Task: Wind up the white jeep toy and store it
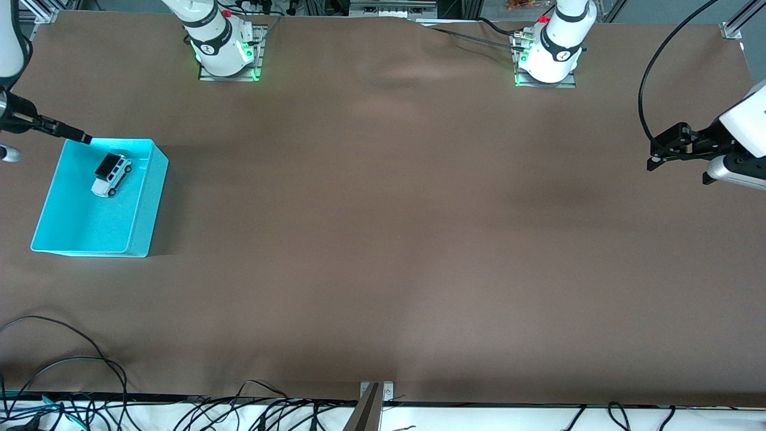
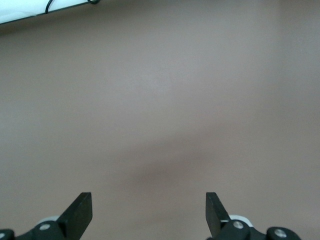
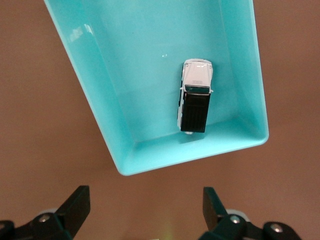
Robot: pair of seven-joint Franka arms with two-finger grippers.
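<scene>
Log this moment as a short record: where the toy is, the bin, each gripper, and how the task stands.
toy: white jeep toy on its wheels inside the turquoise bin, at the bin end farther from the front camera
bin: on the table at the right arm's end
right gripper: open, empty, above the table just outside the bin's rim
left gripper: open, empty, waiting over bare table at the left arm's end
task state: toy stored in the bin; neither gripper touches it

Jeep (image 1: 111, 174) in bin (image 1: 139, 227)
</scene>
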